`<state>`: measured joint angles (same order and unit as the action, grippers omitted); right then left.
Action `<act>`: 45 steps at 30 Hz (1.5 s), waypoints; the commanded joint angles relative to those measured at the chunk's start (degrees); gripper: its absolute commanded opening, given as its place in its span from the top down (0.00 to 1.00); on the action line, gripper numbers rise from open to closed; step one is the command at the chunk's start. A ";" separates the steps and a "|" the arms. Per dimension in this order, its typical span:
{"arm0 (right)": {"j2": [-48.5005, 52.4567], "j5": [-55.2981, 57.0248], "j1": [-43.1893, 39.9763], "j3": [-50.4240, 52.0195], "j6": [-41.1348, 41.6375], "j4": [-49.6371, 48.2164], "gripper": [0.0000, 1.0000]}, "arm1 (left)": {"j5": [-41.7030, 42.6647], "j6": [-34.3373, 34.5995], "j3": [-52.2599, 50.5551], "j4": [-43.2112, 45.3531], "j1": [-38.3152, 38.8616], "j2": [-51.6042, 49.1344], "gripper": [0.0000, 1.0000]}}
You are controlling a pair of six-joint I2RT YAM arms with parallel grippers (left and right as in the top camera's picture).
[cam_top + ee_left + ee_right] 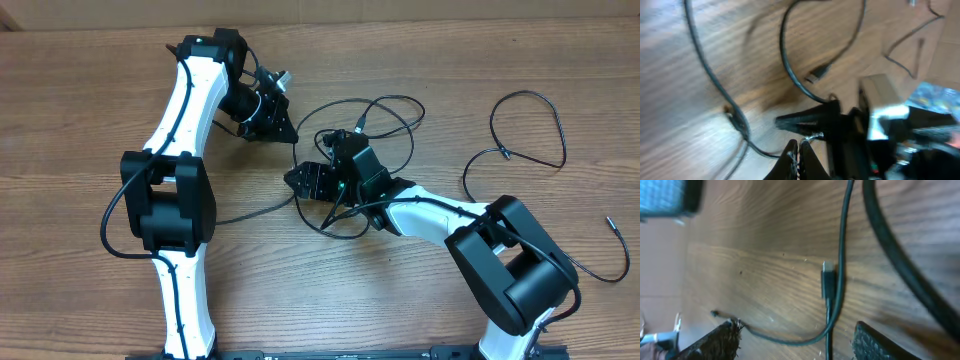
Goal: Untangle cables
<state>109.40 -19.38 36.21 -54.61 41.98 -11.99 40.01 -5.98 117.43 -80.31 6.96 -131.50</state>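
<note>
Closest to the lens in the right wrist view: right gripper (pixel 795 337), fingers (pixel 715 340) spread wide, gripping nothing, straddling one of the cables (pixel 842 240) flat on the wooden table (pixel 765 240); its black plug (pixel 827 282) between the jaws, just beside the cable. In the left wrist view, left gripper (pixel 799 152) pressed fully together, a thin cable running right up to the tips; cannot tell whether pinched. From overhead, both grippers near the table's middle, tips close together, at the left edge of the tangled loops. Well apart to the right, a loose cable (pixel 520 93) in an open loop, clear of the tangle. Farther right still, the tail of the same cable (pixel 607 221).
</note>
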 commanded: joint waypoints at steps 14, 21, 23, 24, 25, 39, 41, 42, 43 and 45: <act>8.20 7.89 5.46 -0.09 6.32 -6.01 0.60 | -21.14 11.45 -2.99 4.31 -0.52 -0.02 0.73; 11.17 9.94 5.55 -0.20 9.22 -6.84 0.87 | -21.03 12.00 -6.82 5.60 -0.52 -0.04 0.74; 11.17 9.94 5.55 -0.22 9.22 -7.32 0.93 | -20.96 12.00 -7.85 6.21 -0.52 -0.04 0.74; 11.15 9.94 5.55 -0.22 9.22 -7.54 0.95 | -20.96 12.00 -8.33 6.51 -0.52 -0.04 0.74; 11.15 9.90 5.42 -0.22 9.22 -7.63 0.96 | -20.96 12.00 -9.31 7.13 -0.52 -0.04 0.74; -5.27 6.49 3.28 -0.20 -0.94 9.29 0.96 | -9.40 7.63 -10.21 4.42 -0.35 -0.07 0.66; -5.27 6.47 2.60 -0.20 4.74 13.97 0.96 | -10.01 7.67 -10.64 4.28 0.48 -0.07 0.62; -5.27 6.51 2.40 -0.20 6.36 15.08 0.96 | -10.01 7.69 -10.84 4.28 0.68 -0.07 0.62; -5.27 6.47 1.42 -0.20 8.90 17.22 0.96 | -10.34 8.00 -11.47 4.50 1.38 -0.07 0.60; -5.27 6.01 -0.79 -0.20 9.51 19.91 0.96 | -15.43 13.88 -13.64 6.32 2.91 -0.07 0.58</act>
<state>104.42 -13.13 38.15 -54.83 47.70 6.66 27.83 3.11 106.41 -75.35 7.55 -131.50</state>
